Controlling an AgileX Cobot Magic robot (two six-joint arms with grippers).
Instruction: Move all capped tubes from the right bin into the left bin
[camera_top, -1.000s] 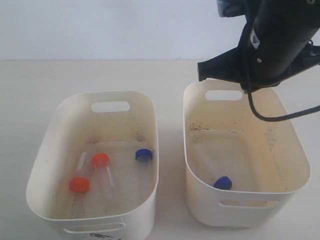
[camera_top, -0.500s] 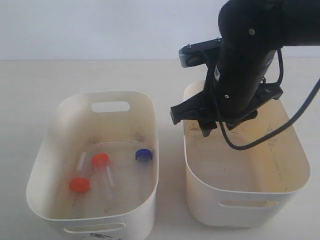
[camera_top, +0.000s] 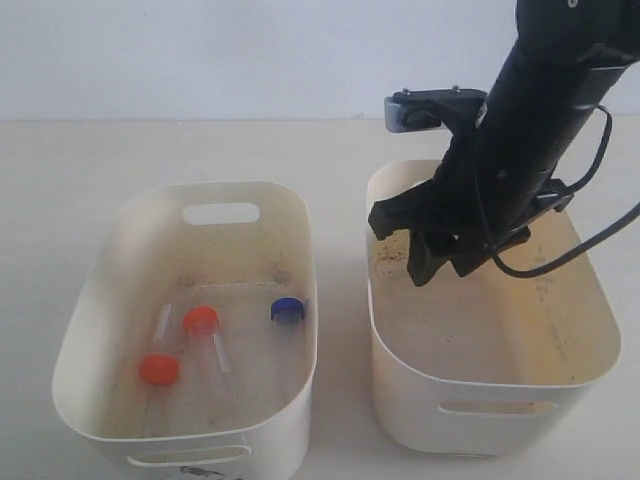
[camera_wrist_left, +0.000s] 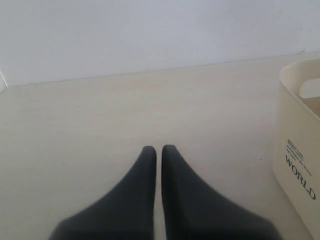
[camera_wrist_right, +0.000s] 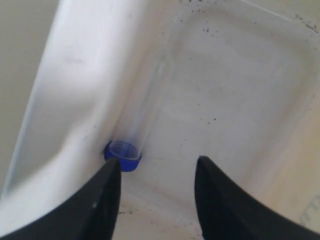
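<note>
Blue-capped tube (camera_wrist_right: 144, 107): lies flat on the right bin (camera_top: 600, 335) floor, long axis along the foot of a side wall, blue cap end towards the wrist camera.
Right arm (camera_top: 540, 110): slants down from the exterior view's upper right into the right bin, fingers pointing down.
Right gripper (camera_wrist_right: 157, 167): jaws apart, empty; both fingertips still well above the cap.
Left bin (camera_top: 300, 250): three capped tubes (camera_top: 200, 320) on its floor, two orange caps, one blue.
Left gripper (camera_wrist_left: 158, 150): fingers pressed together, empty, over the table (camera_wrist_left: 75, 130).
</note>
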